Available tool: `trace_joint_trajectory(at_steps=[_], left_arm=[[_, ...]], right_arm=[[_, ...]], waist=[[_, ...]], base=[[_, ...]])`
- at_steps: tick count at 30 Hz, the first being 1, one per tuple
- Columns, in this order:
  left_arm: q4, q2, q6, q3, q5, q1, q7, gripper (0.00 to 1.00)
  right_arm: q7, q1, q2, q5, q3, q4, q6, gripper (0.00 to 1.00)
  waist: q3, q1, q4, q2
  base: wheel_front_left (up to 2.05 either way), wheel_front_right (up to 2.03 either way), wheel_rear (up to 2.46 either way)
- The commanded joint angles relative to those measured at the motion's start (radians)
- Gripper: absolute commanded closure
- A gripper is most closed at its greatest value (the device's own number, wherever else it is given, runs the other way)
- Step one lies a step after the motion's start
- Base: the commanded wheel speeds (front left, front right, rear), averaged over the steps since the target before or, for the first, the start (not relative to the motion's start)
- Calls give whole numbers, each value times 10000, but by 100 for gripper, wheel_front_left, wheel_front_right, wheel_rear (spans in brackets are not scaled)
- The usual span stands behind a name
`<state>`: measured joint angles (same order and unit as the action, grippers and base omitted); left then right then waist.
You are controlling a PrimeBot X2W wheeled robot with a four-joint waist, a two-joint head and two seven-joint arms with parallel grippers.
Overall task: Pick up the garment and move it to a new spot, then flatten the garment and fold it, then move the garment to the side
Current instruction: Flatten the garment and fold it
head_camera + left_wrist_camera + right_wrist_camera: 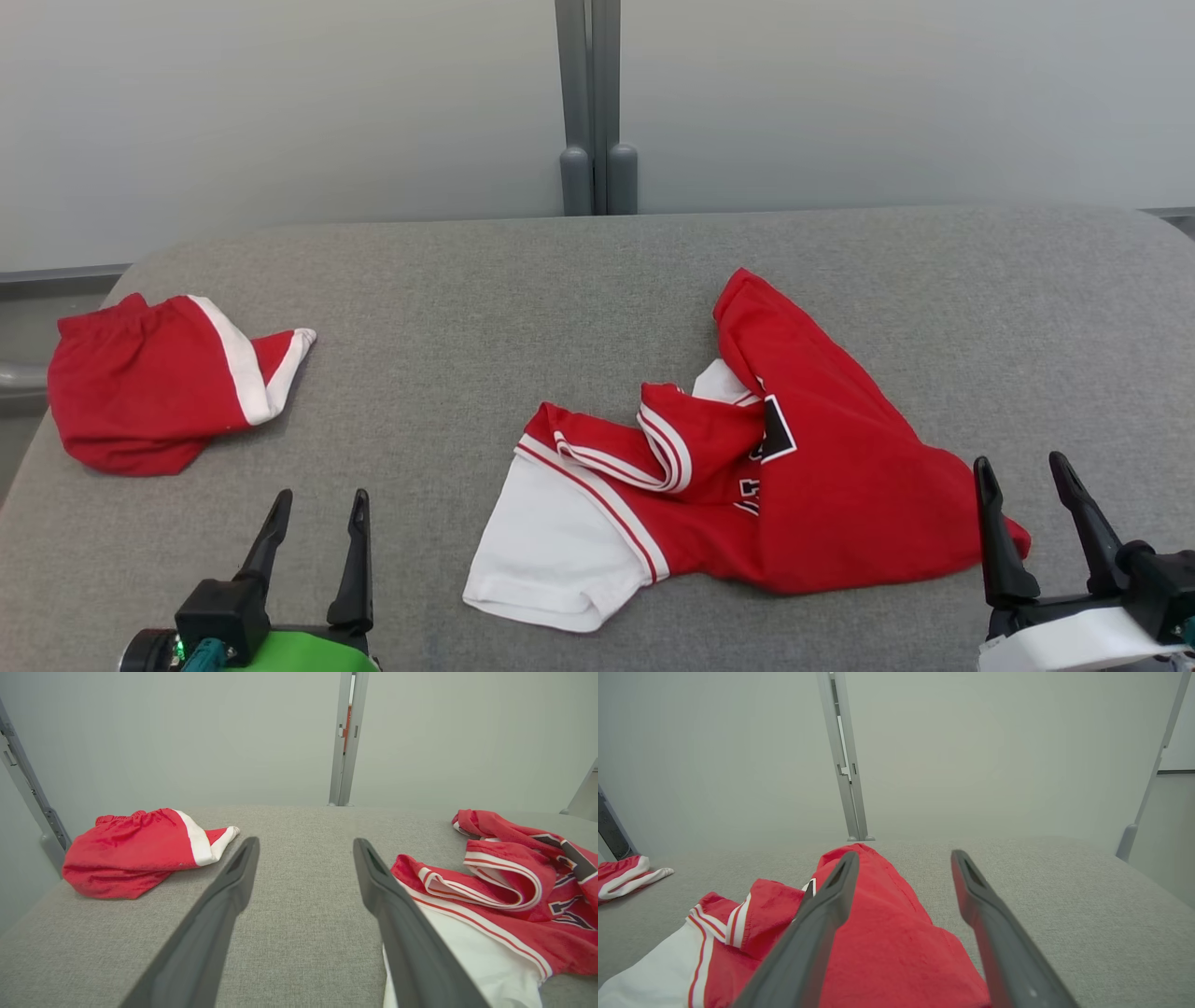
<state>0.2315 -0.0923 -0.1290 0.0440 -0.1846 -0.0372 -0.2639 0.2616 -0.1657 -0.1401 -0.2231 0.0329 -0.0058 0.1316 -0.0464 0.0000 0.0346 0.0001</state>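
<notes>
lying crumpled on the grey table (467,280), a little to the right of the middle, the garment (840,467) is seen: a red jersey folded over itself, with one white sleeve (551,551) spread toward the near edge. a pair of red shorts (140,383) is placed well apart, at the far left of the table, and it seems to be already set aside. the left gripper (321,497) is held near the front edge, between the shorts and the jersey, with its fingers wide apart and nothing between them. the right gripper (1019,460) is held just beside the near right corner of the jersey, also spread wide and empty.

the first step, the picking up, is judged as not yet begun. to do it well, the jersey should be taken at two points far from each other, for example the white sleeve by the left gripper and the red corner by the right one. only a clean edge should be pinched, because a grasp on the heaped middle could lift a bundle that is hard to flatten afterwards. the fingers should be lowered until the table cover is almost touched, and only then closed. the shorts should be left undisturbed.
</notes>
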Motion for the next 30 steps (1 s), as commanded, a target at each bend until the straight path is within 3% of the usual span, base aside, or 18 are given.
trace_joint_trajectory(at_steps=[1,16,30], left_arm=[[100,-104,-29,103,-74,206,-6,0],[2107,-244,-29,2281,-681,1001,-6,0],[3844,-279,-29,3298,-1371,1989,-6,0]], right_arm=[[48,132,-88,136,77,105,-17,0],[41,1241,-638,211,348,2644,-17,0],[40,2797,-1006,-392,-161,5736,-17,0]], waist=[[59,0,-4,-1],[767,0,-288,-1],[1751,0,-337,-1]], base=[[0,0,0],[0,0,0],[0,0,0]])
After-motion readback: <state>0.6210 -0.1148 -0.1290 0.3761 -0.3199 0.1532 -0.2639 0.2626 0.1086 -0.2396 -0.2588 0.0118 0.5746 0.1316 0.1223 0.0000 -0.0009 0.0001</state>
